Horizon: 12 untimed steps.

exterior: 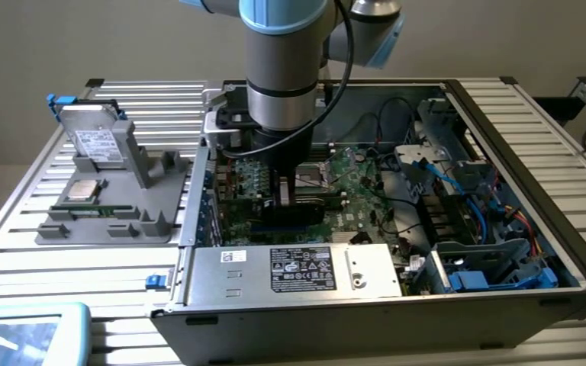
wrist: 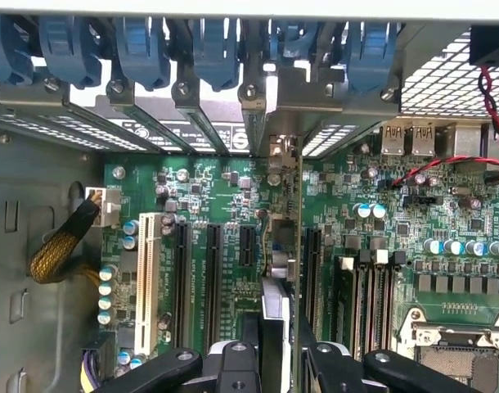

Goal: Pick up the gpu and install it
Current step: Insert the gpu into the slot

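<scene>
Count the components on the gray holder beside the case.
3: hard drive propped tilted at the far end, CPU lying flat mid-holder, memory stick beside it, nearer the camera. Posts on the holder may hide others. The gpu is in the jaws inside the case.

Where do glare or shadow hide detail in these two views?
Exterior view: even light, but the arm darkens the motherboard beneath it. Wrist view: light through the rear slot openings blows out white; the gpu, seen edge-on, is evenly lit.
</scene>
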Tool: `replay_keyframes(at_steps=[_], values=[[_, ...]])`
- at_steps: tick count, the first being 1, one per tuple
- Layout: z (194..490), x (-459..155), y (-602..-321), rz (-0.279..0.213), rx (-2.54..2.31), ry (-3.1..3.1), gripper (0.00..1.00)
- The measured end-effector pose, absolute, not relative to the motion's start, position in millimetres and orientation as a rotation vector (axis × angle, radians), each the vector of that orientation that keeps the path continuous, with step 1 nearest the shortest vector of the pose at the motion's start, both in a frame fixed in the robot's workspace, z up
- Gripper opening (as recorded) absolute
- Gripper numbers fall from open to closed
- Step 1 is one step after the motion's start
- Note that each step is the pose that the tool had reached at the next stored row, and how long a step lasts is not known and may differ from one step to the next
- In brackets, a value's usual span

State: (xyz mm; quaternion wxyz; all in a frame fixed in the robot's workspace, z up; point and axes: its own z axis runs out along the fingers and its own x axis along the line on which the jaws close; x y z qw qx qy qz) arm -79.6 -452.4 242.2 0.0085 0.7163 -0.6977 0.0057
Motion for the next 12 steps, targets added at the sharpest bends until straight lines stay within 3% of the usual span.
replay_keyframes(at_steps=[12], values=[[242.2, -79.5, -452.5, 0.018, 2.244, -2.175, 0.27]])
